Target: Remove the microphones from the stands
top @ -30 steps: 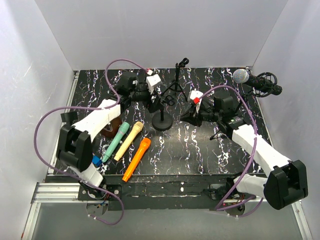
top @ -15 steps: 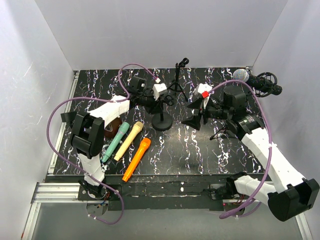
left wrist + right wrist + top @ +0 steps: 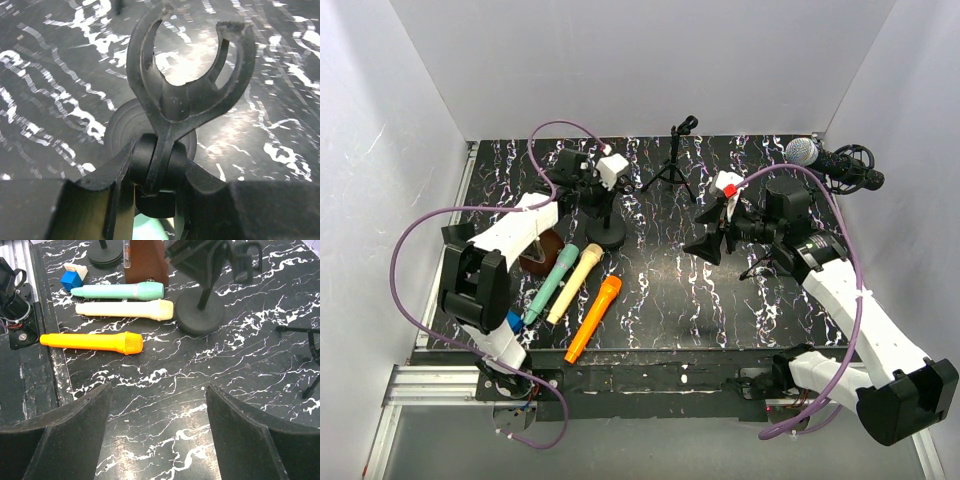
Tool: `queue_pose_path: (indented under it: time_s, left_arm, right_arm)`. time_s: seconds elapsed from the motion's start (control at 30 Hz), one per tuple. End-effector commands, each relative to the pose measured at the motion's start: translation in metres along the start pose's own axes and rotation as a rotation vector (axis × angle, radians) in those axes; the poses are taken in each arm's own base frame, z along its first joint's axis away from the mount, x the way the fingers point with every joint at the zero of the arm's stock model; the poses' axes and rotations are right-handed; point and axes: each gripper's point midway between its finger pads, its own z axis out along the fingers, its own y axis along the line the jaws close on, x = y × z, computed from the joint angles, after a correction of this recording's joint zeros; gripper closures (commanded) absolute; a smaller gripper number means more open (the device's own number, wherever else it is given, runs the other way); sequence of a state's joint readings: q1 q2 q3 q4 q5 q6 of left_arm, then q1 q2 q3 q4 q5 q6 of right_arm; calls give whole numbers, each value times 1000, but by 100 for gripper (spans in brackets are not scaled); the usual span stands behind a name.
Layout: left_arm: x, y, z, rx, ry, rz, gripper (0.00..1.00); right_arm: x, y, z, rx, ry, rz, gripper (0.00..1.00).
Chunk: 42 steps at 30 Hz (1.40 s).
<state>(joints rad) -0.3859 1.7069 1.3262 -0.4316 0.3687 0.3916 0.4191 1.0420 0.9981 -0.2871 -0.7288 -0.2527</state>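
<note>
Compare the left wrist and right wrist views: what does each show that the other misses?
Left wrist only: a close look into the clip, which is empty, with the left gripper shut on the stand just below it. Right wrist only: the whole teal mic, cream mic and orange mic lying side by side, a blue block, and the open right gripper. Both: the stand's round base, part of the teal mic and the marbled table.

The left arm (image 3: 515, 228) and right arm (image 3: 855, 305) are white-shelled links joined by black motor housings (image 3: 470, 285). Each trails a looping purple cable (image 3: 560, 123). Each wrist carries a white camera block (image 3: 725, 185), the right one marked red. The right gripper (image 3: 159, 387) has broad, matte black fingers (image 3: 70, 435).
</note>
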Motion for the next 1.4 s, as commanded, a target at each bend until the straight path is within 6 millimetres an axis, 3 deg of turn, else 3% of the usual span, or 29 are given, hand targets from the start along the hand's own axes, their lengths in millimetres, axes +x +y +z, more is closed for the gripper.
queue_pose_path:
  time_s: [0.0,0.2,0.3,0.37,0.43,0.57,0.67,0.87,1.0,1.07,1.23,1.3,1.37]
  left_arm:
    - [-24,57,-25,-244,-93,-67,100]
    - [-11,105,-30,-428,-84,-138,100]
    - [-6,120,-30,-477,-75,-163,100]
    - [-11,119,-28,-463,-83,-167,79]
    - [-12,116,-27,-448,-88,-173,50]
    - [-14,122,-33,-487,-92,-194,35]
    - [-30,123,-50,-507,-122,-187,28]
    - [-97,111,-107,-496,-299,-151,21]
    - [-144,76,-123,-314,-453,-90,21]
    - [-163,40,-117,-128,-510,-54,23]
    - [-186,-74,-64,270,-540,101,26]
    - [-195,-113,-41,349,-580,114,26]
    - [-218,-145,-21,389,-678,96,26]
  right_arm:
    - [-8,1,-2,7,-35,0,18]
    - [-8,1,-4,14,-30,-9,19]
    - [-8,2,-5,17,-29,-10,19]
    - [-9,2,-6,19,-31,-12,19]
    - [-12,3,-7,21,-33,-14,19]
    - [-24,4,-11,18,-39,-24,19]
    - [-35,9,-19,22,-43,-31,19]
    - [-55,27,-55,104,-46,-27,20]
    - [-58,46,-91,190,-17,8,20]
    - [-52,55,-110,231,25,7,21]
    - [-48,48,-188,597,87,3,20]
    - [-51,48,-213,693,118,1,21]
    - [-58,43,-231,786,128,21,22]
